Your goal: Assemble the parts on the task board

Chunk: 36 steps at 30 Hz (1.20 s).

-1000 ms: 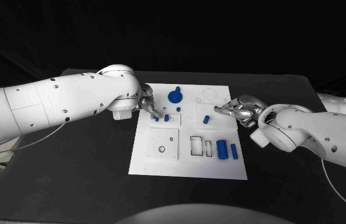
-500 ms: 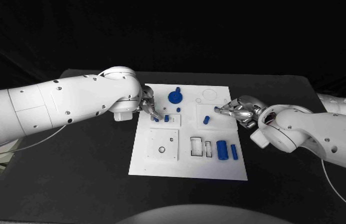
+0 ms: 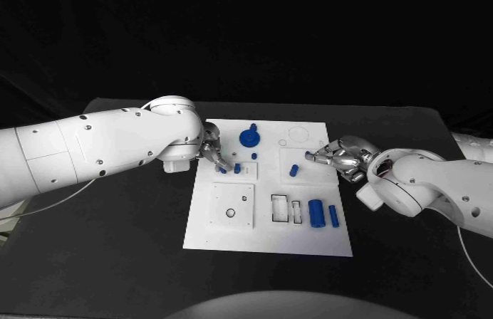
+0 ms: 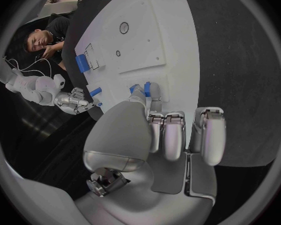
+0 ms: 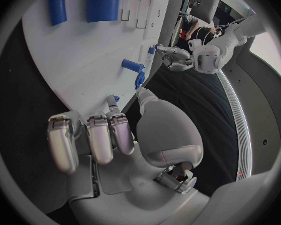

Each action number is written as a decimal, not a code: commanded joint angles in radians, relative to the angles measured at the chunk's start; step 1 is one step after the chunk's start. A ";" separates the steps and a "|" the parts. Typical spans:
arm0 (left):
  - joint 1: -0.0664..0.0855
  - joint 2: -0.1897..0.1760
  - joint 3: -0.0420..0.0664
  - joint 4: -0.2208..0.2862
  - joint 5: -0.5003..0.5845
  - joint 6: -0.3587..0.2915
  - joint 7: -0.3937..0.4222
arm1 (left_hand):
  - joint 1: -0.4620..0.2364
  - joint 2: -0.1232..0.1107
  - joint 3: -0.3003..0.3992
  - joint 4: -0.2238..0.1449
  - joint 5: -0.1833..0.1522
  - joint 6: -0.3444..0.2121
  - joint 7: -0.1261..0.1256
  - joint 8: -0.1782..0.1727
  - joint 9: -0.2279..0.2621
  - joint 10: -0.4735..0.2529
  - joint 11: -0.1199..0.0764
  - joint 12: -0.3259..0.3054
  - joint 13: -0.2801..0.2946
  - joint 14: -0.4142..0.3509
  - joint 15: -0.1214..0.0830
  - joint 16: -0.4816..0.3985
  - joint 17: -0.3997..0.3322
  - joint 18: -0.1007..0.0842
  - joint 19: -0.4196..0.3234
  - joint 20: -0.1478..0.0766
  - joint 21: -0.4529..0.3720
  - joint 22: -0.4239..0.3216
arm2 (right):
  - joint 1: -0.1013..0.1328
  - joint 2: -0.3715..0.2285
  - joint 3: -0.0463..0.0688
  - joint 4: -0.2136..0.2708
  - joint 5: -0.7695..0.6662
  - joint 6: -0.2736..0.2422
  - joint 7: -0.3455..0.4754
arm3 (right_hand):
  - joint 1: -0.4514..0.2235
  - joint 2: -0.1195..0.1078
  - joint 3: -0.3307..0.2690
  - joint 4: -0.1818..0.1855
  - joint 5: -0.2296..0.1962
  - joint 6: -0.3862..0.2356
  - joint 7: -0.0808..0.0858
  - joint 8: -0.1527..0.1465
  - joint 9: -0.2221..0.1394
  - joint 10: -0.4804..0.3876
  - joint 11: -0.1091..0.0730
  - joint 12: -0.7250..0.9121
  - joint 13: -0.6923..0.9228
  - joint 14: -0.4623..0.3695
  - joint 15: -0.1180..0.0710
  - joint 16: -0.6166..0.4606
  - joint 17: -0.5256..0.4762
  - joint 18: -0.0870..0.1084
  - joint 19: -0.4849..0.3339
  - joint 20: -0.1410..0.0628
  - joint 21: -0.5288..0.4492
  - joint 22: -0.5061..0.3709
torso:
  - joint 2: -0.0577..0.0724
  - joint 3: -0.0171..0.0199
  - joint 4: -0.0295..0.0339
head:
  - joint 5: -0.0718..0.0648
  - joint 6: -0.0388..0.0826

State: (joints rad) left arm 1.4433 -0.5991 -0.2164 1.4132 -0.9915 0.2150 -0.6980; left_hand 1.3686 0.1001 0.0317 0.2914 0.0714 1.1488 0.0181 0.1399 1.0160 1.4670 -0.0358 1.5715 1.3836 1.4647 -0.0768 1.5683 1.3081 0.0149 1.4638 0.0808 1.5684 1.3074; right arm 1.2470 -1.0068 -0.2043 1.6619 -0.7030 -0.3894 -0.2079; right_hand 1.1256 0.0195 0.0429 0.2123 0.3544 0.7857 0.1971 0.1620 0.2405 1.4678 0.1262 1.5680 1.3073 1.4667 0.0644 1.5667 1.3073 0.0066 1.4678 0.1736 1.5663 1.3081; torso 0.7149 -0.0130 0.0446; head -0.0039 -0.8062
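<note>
Left hand (image 3: 211,153) pinches small blue peg (image 3: 222,168) near task board (image 3: 267,241) left edge; seat it upright | right hand (image 3: 337,155) fingers curled, contents unclear

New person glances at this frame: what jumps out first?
Probably the white task board in the middle of the black table, dotted with small blue parts, the biggest a thick cylinder near its front right corner. Next, the two white arms closing in from either side: the left robot hand with fingertips at a small blue part, the right robot hand at the board's right edge.
</note>
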 commanded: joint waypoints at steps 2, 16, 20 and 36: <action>-0.001 0.004 0.000 -0.003 -0.015 0.013 -0.096 | 0.042 0.032 0.007 0.001 0.003 0.000 -0.004 0.003 0.001 0.104 -0.006 -0.001 0.187 0.106 -0.006 0.003 0.263 -0.015 0.107 0.007 0.002 0.263 | -0.001 0.001 0.000 0.001 -0.008 0.008 0.003 | 0.001 0.010 -0.007 0.000 -0.003 -0.004 0.008 0.006 -0.002 0.103 0.006 0.003 0.263 0.104 0.007 0.004 0.264 -0.007 0.103 0.006 0.004 0.263 | 0.000 0.0004 0.0001 | 0.000 0.001; -0.003 0.005 0.000 -0.011 -0.027 0.013 -0.099 | 0.044 0.032 0.010 0.001 0.004 0.000 -0.004 0.002 0.000 0.104 -0.005 -0.001 0.187 0.106 -0.006 0.003 0.263 -0.015 0.107 0.007 0.002 0.263 | -0.001 0.001 0.000 0.001 -0.008 0.008 0.003 | 0.001 0.010 -0.007 0.000 -0.003 -0.004 0.008 0.006 -0.002 0.103 0.006 0.003 0.263 0.104 0.007 0.004 0.264 -0.007 0.103 0.006 0.004 0.263 | 0.000 0.0000 0.0003 | 0.000 0.001; -0.003 0.006 0.000 -0.012 -0.027 0.013 -0.098 | 0.044 0.032 0.010 0.001 0.004 0.000 -0.004 0.002 0.000 0.104 -0.005 -0.001 0.187 0.106 -0.006 0.003 0.263 -0.015 0.107 0.007 0.002 0.263 | -0.001 0.002 0.000 0.000 -0.008 0.007 0.003 | 0.001 0.010 -0.007 0.000 -0.003 -0.004 0.008 0.006 -0.002 0.103 0.006 0.003 0.263 0.104 0.007 0.004 0.264 -0.007 0.103 0.006 0.004 0.263 | 0.000 -0.0003 0.0000 | 0.000 0.001; -0.008 0.011 0.000 -0.017 -0.026 0.010 -0.098 | 0.045 0.031 0.012 0.001 0.005 0.000 -0.004 0.002 0.000 0.104 -0.005 -0.001 0.187 0.106 -0.006 0.003 0.263 -0.015 0.107 0.008 0.002 0.263 | -0.001 0.003 0.000 0.001 -0.008 0.005 0.004 | 0.001 0.010 -0.007 0.000 -0.003 -0.004 0.008 0.006 -0.002 0.103 0.006 0.003 0.263 0.104 0.007 0.004 0.264 -0.007 0.103 0.006 0.004 0.263 | 0.000 0.0001 0.0000 | 0.000 0.004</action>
State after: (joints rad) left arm 1.4362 -0.5895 -0.2164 1.3960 -1.0130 0.2148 -0.6983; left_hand 1.3687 0.1001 0.0376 0.2909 0.0702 1.1455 0.0214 0.1363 1.0151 1.4648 -0.0336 1.5745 1.3836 1.4647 -0.0768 1.5683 1.3077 0.0150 1.4638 0.0807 1.5684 1.3074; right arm 1.2468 -1.0052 -0.2043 1.6615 -0.7030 -0.3895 -0.2079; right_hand 1.1256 0.0195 0.0429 0.2123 0.3544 0.7857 0.1971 0.1620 0.2405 1.4678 0.1262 1.5680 1.3073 1.4666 0.0643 1.5667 1.3079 0.0066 1.4678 0.1736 1.5663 1.3077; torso 0.7145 -0.0131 0.0445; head -0.0037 -0.8041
